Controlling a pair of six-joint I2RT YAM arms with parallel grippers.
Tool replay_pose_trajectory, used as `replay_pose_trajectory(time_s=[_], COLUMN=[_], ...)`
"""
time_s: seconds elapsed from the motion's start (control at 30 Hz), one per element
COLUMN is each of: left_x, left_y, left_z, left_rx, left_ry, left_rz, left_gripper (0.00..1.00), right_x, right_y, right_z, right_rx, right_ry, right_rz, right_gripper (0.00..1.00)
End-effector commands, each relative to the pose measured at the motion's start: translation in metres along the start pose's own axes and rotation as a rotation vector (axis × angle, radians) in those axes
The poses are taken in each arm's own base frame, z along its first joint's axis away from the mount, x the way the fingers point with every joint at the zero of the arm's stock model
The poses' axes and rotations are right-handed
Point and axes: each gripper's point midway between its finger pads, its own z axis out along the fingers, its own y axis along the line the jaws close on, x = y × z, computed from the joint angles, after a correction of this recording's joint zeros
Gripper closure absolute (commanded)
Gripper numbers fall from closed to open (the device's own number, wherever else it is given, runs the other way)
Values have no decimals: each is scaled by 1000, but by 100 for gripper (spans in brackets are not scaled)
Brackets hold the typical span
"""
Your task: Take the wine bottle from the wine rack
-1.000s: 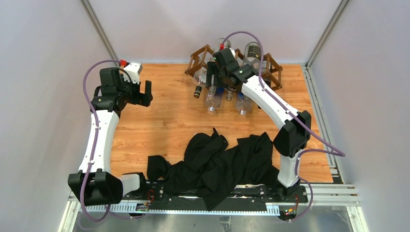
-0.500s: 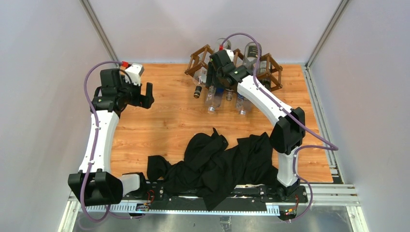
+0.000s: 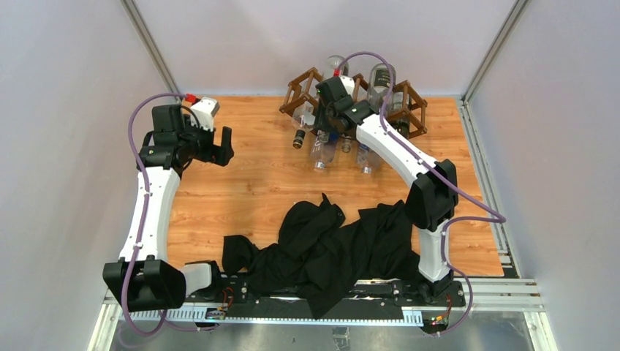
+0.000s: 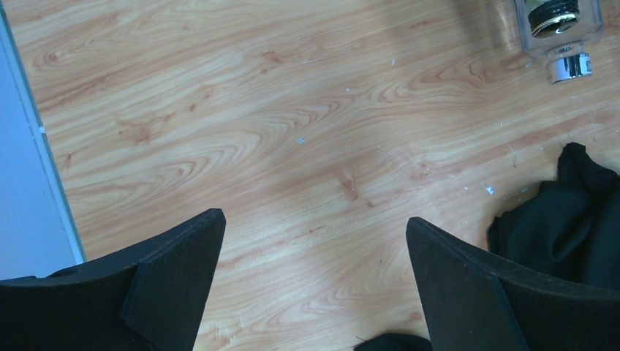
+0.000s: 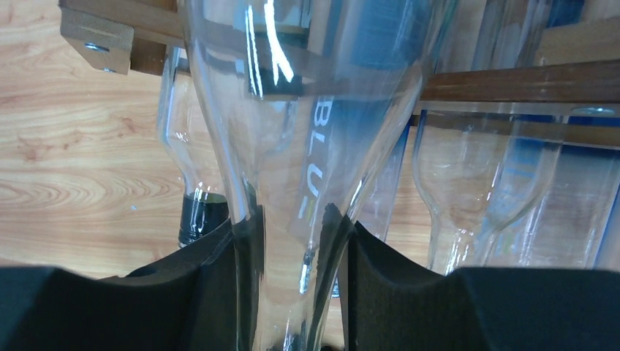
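The dark brown wooden wine rack (image 3: 411,110) stands at the back of the table with several clear bottles lying in its cells, necks pointing toward me. In the right wrist view its sticks (image 5: 512,80) cross behind the glass. My right gripper (image 5: 292,219) is shut on the neck of a clear wine bottle (image 5: 307,110); both pads press against the glass. From above, the right gripper (image 3: 338,128) sits at the rack's front, and its wrist hides the held neck. My left gripper (image 4: 314,227) hangs open over bare wood at the left (image 3: 223,146), holding nothing.
More clear bottles (image 3: 319,155) (image 3: 363,157) stick out of the rack beside the held one, one with a dark cap (image 5: 201,216). A crumpled black cloth (image 3: 322,241) lies near the front edge. Grey walls enclose the wooden table (image 3: 241,183).
My right gripper has closed onto the bottle neck while its wrist edged slightly toward the rack. The left arm has hardly shifted and stays open.
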Motion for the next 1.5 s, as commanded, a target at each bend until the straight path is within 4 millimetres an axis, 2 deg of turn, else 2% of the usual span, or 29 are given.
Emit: replay_pose_trajectory(time_s=[0.0,0.17,0.5,0.73,1.0,1.17,1.33,1.47], left_x=[-5,-7,-10,-14,-22,-25,-21,-12], left_y=[-2,-4,-6,-15,-25,-31,-40,-40], left_z=[-8,-7,-7,-9,-11,-16,-24,-30], left_rx=[9,20,35,86,149,175,212,192], left_ry=[-17,-20,-29,-49,-82,-120,-156,-176], left_rz=[24,20,32,47,85,131,243,371], left_gripper=[0,0,0,0,0,0,0,0], right_x=[-7,-25,-59,-72,-83,-78,-61,-38], right_y=[12,18,29,31,45,69,83,96], right_z=[-11,-30,-79,-103,-138,-162,-167,-163], right_rx=[-49,-97,-263,-348,-458,-597,-633,-626], right_ry=[-37,-103,-274,-323,-352,-296,-188,-100], right_rz=[2,4,7,-11,-17,-42,-92,-160], right_gripper=[75,100,100,100,100,100,100,100])
